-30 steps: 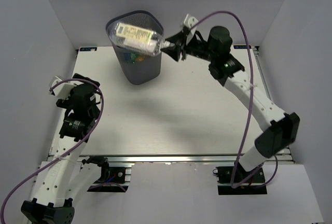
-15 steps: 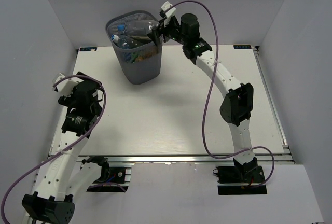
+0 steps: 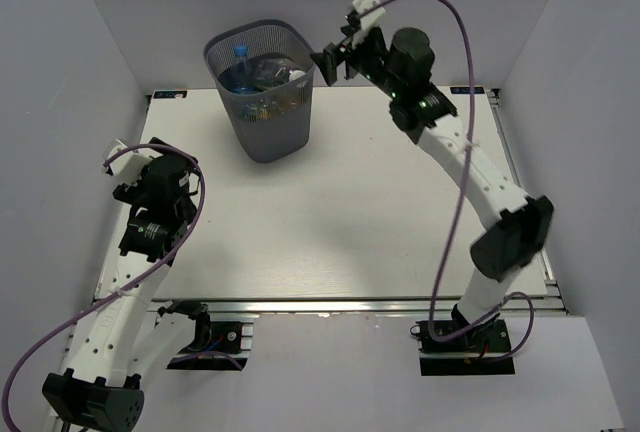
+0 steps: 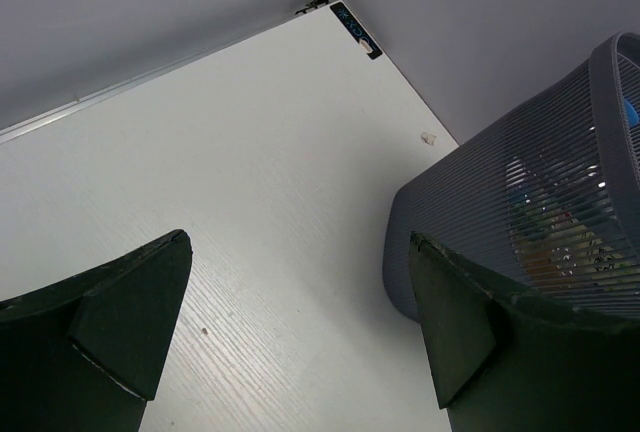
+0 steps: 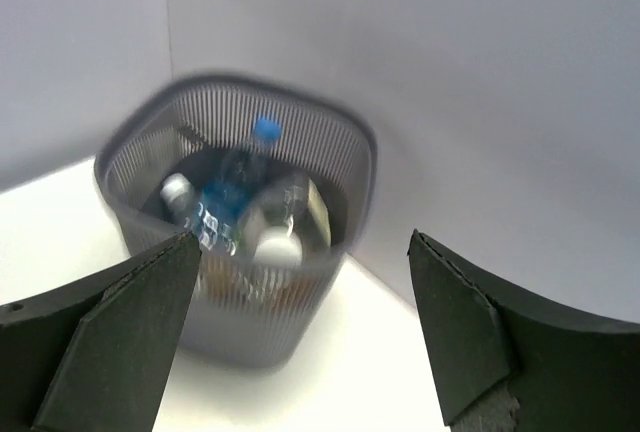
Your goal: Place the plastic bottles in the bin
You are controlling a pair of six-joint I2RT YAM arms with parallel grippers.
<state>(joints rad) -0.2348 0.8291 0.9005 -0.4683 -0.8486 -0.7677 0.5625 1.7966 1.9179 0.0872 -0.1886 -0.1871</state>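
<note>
The dark grey mesh bin (image 3: 262, 137) stands at the back of the table, left of centre, and holds several plastic bottles (image 3: 262, 77). In the right wrist view the bin (image 5: 230, 332) shows a clear bottle with a blue label (image 5: 225, 207) and one with a cream label (image 5: 290, 214) inside. My right gripper (image 3: 330, 62) hangs open and empty just right of the bin's rim, raised above the table. My left gripper (image 3: 165, 164) rests open and empty near the table's left edge. In the left wrist view the bin (image 4: 530, 212) lies beyond the right finger.
Grey walls enclose the table on the left, back and right. The white tabletop (image 3: 350, 212) stretches between the two arms. The aluminium rail (image 3: 330, 304) runs along the near edge.
A second ago my right gripper held a cream-labelled bottle over the bin. It opened, the bottle dropped in, and the gripper has drawn back to the right. The left arm stayed still.
</note>
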